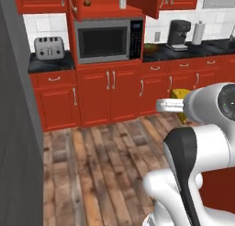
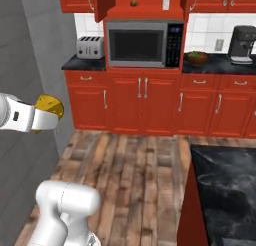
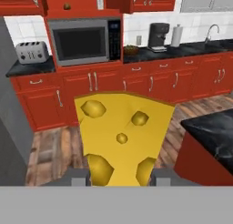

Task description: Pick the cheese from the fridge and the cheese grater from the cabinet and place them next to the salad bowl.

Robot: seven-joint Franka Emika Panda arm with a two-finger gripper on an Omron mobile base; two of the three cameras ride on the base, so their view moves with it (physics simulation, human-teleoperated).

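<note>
My gripper [image 3: 120,175] is shut on the cheese [image 3: 123,136], a yellow wedge with holes that stands up between the two fingertips [image 3: 79,175]. From the base views the cheese [image 2: 50,106] [image 1: 181,93] hangs in mid-air over the wooden floor, beside the grey fridge [image 2: 30,65]. The cheese grater [image 1: 122,0] [image 2: 166,1] stands on the shelf of the open red cabinet [image 1: 108,11] above the microwave. The salad bowl [image 2: 198,56] [image 3: 131,49] sits on the dark counter right of the microwave.
Microwave [image 1: 108,40], toaster [image 1: 48,47] on the left counter, coffee machine [image 1: 178,34] and paper roll [image 1: 198,33] on the right. A small brown round thing [image 2: 134,2] shares the grater's shelf. A black-topped island [image 2: 225,180] lies close on the right.
</note>
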